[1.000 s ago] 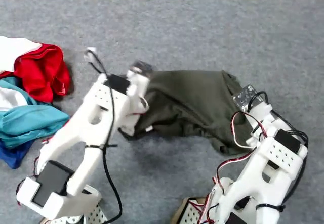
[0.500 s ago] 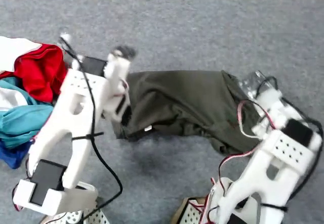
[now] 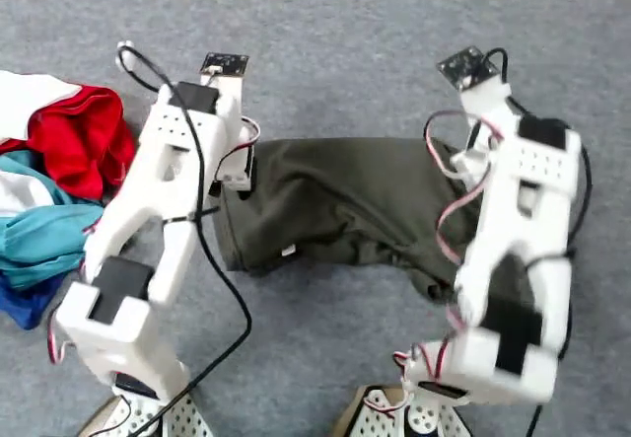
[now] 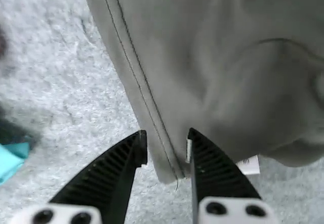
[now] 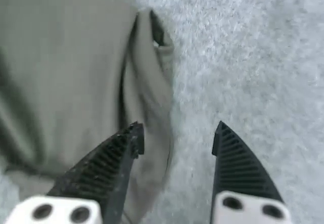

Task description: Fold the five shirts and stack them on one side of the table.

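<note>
The left gripper (image 4: 166, 135) hangs over a corner of the olive shirt (image 4: 228, 57). Its fingers are narrowly apart and not clamped. The stitched hem (image 4: 132, 77) runs between them, with one finger over cloth and the other over the grey table (image 4: 50, 82). A white tag (image 4: 249, 166) lies just beside the cloth-side finger.

The right gripper (image 5: 178, 128) is part open and holds nothing. One finger is over the shirt's folded edge (image 5: 159, 77), the other over the table.

In the high view the shirt (image 3: 355, 205) lies rumpled between the left arm (image 3: 168, 190) and the right arm (image 3: 513, 210). On the left arm's outer side, apart from this shirt, sits a heap of a red shirt (image 3: 84, 141), a teal shirt (image 3: 49, 230), a white shirt (image 3: 25, 92) and a blue shirt (image 3: 20, 304).
</note>
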You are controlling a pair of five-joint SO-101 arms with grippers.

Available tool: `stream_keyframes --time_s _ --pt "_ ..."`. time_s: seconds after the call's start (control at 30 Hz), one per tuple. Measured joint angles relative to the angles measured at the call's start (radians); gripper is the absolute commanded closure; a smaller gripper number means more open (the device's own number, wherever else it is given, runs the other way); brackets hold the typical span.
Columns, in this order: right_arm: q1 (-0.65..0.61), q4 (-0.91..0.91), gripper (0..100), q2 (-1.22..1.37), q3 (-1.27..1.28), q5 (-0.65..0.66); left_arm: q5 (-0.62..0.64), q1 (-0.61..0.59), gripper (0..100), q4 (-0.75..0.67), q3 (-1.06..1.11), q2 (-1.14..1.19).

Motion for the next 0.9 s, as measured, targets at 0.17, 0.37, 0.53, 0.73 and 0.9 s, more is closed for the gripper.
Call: stream_keyframes --time_s 0.17,0.37,0.53,0.73,0.9 --pt "-0.002 0.015 76.7 0.285 -0.215 -0.037 -0.002 0.046 86 -0.021 -0.029 0.054" --pt "-0.017 0.137 76.7 0.562 -0.511 -0.040 -0.002 0.046 86 -0.057 -0.032 0.146" --pt "-0.017 0.229 76.8 0.723 -0.746 -0.040 0.000 0.041 86 -0.058 -0.032 0.173" --pt "-0.026 0.307 83.3 0.868 -0.950 -0.040 -0.002 0.041 86 -0.058 -0.032 0.178" --pt "-0.032 0.351 98.1 0.945 -1.062 -0.040 0.003 0.041 86 -0.058 -0.032 0.178"
